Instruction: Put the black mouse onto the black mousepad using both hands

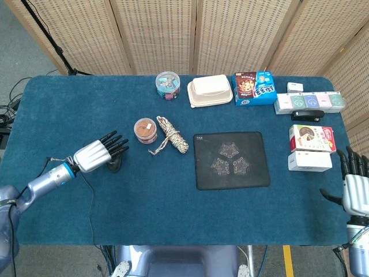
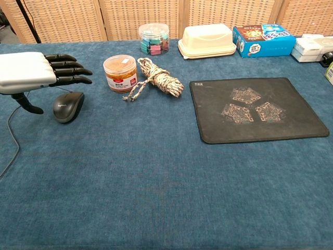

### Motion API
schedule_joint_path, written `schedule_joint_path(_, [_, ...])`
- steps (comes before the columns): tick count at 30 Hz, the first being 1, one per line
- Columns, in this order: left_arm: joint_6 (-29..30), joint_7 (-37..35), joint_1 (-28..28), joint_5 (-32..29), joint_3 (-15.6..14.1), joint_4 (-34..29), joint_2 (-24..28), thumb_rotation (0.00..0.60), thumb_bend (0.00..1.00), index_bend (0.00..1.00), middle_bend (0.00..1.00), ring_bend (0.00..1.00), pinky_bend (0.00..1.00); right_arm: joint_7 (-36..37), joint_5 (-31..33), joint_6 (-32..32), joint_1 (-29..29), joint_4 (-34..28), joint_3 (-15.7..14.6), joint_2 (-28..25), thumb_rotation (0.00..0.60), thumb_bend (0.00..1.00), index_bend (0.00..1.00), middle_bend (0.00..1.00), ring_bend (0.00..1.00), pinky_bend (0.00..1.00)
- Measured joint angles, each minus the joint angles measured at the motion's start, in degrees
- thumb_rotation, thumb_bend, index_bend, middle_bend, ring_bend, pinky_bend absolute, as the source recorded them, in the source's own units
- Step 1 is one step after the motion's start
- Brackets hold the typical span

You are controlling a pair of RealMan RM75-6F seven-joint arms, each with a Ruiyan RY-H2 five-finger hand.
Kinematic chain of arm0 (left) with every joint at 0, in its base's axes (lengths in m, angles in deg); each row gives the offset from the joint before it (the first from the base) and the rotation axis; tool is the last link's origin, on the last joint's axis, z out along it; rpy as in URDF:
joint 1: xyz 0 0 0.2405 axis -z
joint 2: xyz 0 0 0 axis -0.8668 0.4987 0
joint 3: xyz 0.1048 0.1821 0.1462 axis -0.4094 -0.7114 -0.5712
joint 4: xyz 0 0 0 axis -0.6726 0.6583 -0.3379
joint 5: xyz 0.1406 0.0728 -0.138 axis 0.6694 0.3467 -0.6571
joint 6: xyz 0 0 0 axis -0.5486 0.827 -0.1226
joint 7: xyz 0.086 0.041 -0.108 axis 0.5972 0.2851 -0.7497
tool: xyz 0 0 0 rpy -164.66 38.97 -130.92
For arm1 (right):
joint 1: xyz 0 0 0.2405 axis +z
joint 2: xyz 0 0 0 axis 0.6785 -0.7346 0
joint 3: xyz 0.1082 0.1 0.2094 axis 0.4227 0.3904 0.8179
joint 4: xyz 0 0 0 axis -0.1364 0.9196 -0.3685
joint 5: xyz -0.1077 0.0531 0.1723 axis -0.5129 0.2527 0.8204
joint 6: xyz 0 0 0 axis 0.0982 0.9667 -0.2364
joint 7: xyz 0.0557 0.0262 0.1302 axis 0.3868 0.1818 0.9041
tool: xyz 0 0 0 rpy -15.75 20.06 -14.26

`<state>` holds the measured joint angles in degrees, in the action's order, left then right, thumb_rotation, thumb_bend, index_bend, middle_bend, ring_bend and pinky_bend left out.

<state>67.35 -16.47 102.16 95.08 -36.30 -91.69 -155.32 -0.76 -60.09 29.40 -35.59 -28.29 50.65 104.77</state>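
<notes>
Left hand (image 2: 31, 73) spread wide above glossy rounded mouse (image 2: 68, 106) near left edge; right hand (image 1: 356, 193) splayed; flat matte mousepad (image 2: 257, 108) right of center.

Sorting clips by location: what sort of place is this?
Probably an indoor lab or demo room: a blue cloth-covered table backed by woven wicker folding screens, with a black tripod leg and loose floor cables beside it.

Soft blue cloth, hard plastic, woven screens

The tablecloth (image 2: 156, 182) looks napped and matt; the black mouse (image 2: 68, 106) is smooth plastic; the black mousepad (image 2: 258, 109) is matt with a worn print; the left hand (image 2: 36, 71) has a glossy silver shell; the rope (image 2: 156, 78) is rough braid.
</notes>
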Motion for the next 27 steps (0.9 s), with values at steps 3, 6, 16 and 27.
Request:
schedule_joint_path(3, [-0.8, 0.1, 0.2, -0.3, -0.7, 0.3, -0.5, 0.6, 0.13, 0.04, 0.0, 0.01, 0.1, 0.3, 0.3, 0.0, -0.1, 0.2, 0.2, -0.1, 0.6, 0.0, 0.0, 0.0, 0.0, 0.0])
schedule_joint_path(6, [-1.3, 0.1, 0.3, -0.5, -1.3, 0.7, -0.9, 0.6, 0.14, 0.11, 0.01, 0.04, 0.13, 0.5, 0.5, 0.0, -0.1, 0.3, 0.2, -0.1, 0.6, 0.0, 0.0, 0.0, 0.0, 0.0])
schedule_joint_path(16, [-1.9, -0.1, 0.8, -1.9, -2.2, 0.9, -2.0, 0.6, 0.25, 0.29, 0.13, 0.14, 0.22, 1.7, 0.8, -0.5, -0.1, 0.4, 0.3, -0.4, 0.6, 0.0, 0.0, 0.0, 0.0, 0.0])
schedule_joint_path(27, [-2.2, 0.9, 1.3, -2.6, -3.4, 0.9, -2.5, 0.6, 0.34, 0.48, 0.31, 0.29, 0.37, 2.0, 1.1, -0.6, -0.2, 0.2, 0.3, -0.6, 0.6, 0.0, 0.0, 0.0, 0.0, 0.0])
